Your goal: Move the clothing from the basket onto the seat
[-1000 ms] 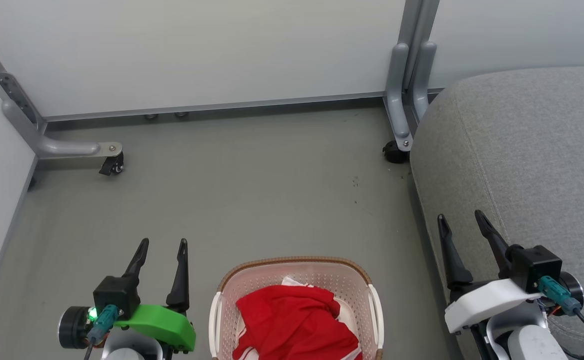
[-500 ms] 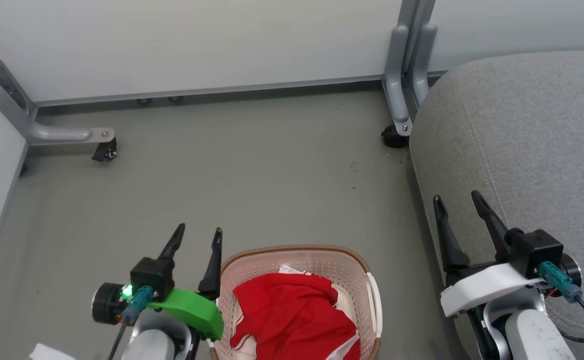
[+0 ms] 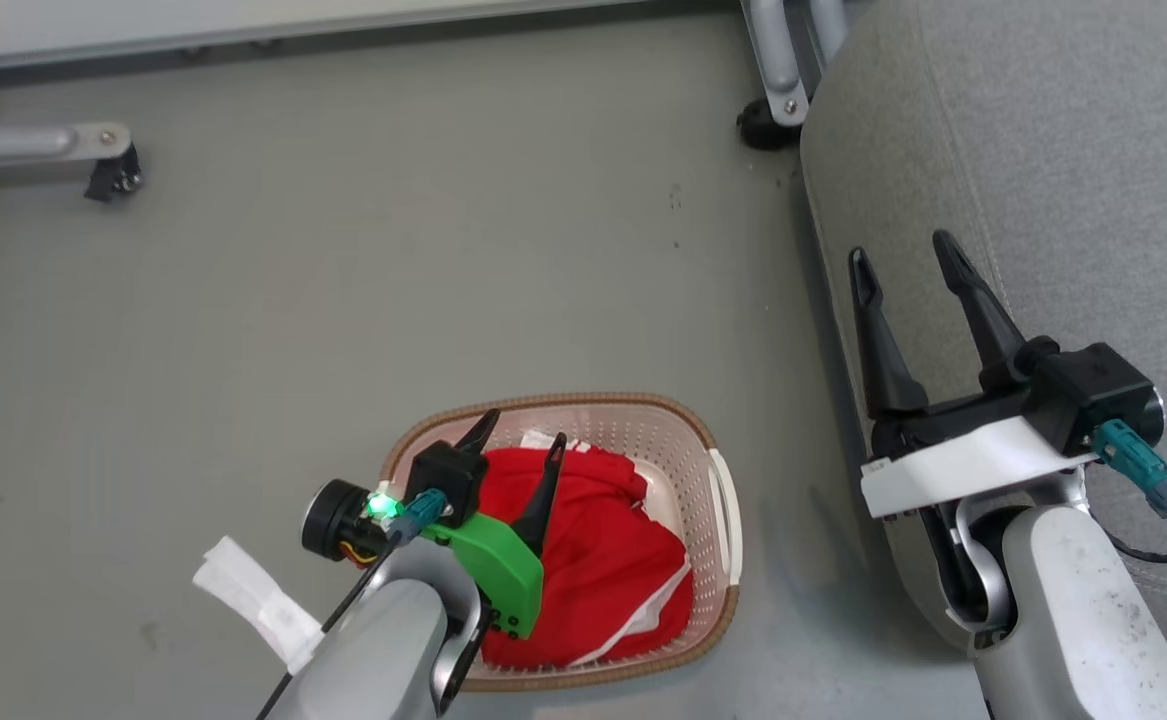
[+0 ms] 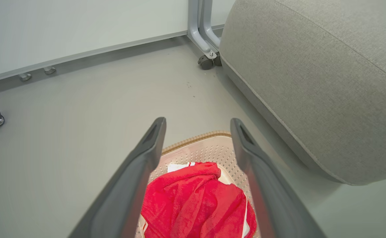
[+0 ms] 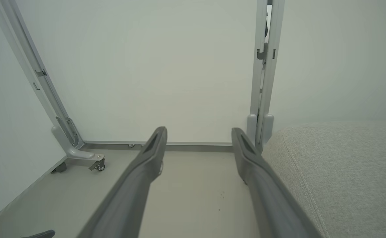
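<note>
Two grippers are in view, and both stand with their fingers spread and nothing between them. The left gripper (image 3: 523,428) hangs over the basket (image 3: 643,405), angled toward the red clothing (image 3: 613,540), which lies crumpled inside the basket on the floor (image 3: 343,300). In the left wrist view the red heap sits low in the gap between the two dark fingers (image 4: 136,185), which suggests the arm is lined up to come down on it. Whether a fingertip already brushes the cloth cannot be told. The right gripper (image 3: 900,248) is held up over the edge of the seat (image 3: 1043,150), well apart from the basket, probably parked there so the left arm has room to work. The seat stands to the right of the basket, near it but not touching, and none of the clothing is on it yet. The next move likely calls for lowering the left arm and pinching a thick fold. A thin pinch could slip, or the cloth could drag on the basket's rim.
</note>
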